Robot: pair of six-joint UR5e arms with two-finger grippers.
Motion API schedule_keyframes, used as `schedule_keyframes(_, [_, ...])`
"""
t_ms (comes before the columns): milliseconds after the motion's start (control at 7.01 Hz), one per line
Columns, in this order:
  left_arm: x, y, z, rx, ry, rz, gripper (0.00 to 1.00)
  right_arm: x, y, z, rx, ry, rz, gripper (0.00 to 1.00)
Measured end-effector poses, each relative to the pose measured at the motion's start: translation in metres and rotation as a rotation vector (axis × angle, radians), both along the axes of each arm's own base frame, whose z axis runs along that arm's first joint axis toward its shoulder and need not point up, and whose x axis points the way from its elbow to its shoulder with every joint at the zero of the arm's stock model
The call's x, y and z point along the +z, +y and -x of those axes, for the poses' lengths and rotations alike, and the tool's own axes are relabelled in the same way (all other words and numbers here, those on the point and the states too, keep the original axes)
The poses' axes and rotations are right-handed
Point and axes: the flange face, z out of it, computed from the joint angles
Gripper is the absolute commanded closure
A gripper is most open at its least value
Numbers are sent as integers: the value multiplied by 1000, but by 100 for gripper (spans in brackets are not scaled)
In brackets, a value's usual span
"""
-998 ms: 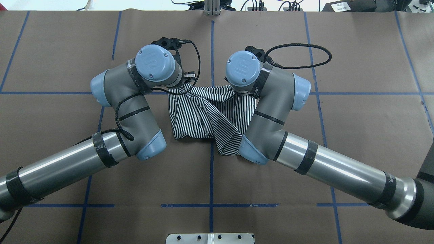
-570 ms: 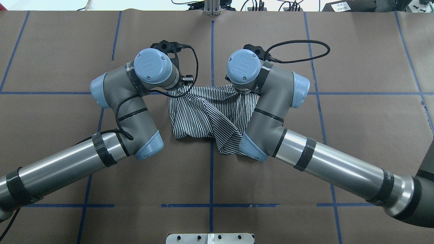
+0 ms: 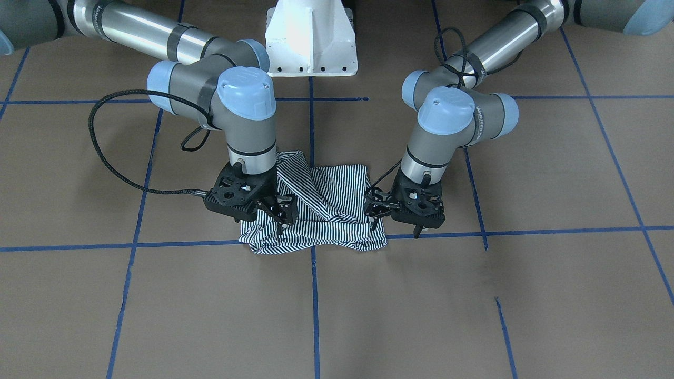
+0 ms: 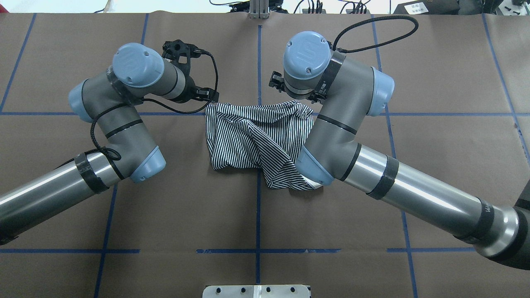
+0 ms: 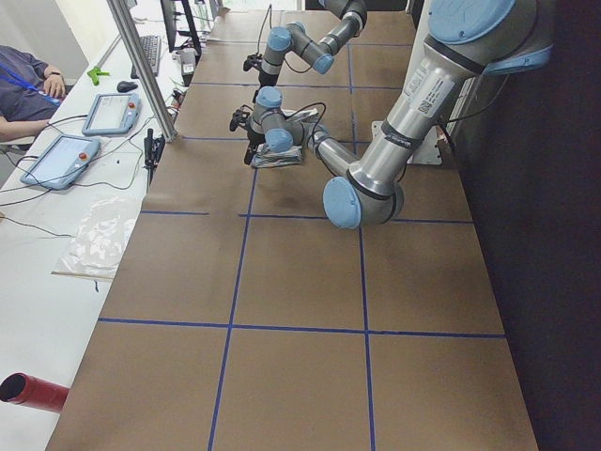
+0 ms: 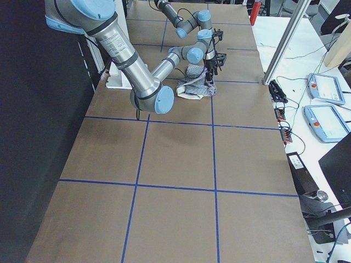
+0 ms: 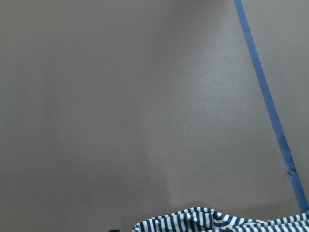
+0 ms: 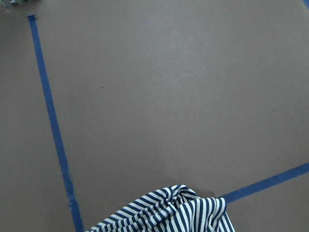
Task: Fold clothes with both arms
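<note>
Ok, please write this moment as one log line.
shirt crumpled on table | left gripper by one shirt corner, jaws open | right gripper by another corner, jaws open

Polo shirt [image 4: 248,136]: right edge hidden beneath right arm [image 4: 331,136]; both wrist views cut it off at their lower edge. Left end effector [image 3: 376,213], right end effector [image 3: 279,215]: jaws wide open. Side views: shirt too small for detail.

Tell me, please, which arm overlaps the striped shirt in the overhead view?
The right arm: its grey link covers the shirt's edge, while the left arm stands beside it.
</note>
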Motion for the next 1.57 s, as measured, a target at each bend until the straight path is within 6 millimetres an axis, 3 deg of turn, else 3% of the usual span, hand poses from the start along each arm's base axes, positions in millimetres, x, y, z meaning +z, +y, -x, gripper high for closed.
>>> schedule_keyframes(285, [6,1,5,7,4,-5,0,-12,39,-9,-62,19,-36,0])
schedule_keyframes(428, [7,1,6,6,4,-3,0,-6,69,1,-94,33,-59,3])
schedule_keyframes(570, [8,1,6,4,6,-1,0,5,102,14,-124,52,-86,19])
schedule_keyframes(856, [8,1,6,1,8,1,0,29,160,29,-173,81,-127,23])
schedule_keyframes(998, [9,1,6,1,8,1,0,35,178,32,-192,94,-134,25])
schedule_keyframes(1283, [8,1,6,0,9,2,0,37,198,35,-208,115,-128,17])
schedule_keyframes(1569, [7,1,6,-3,13,4,0,22,209,15,-94,27,-57,15])
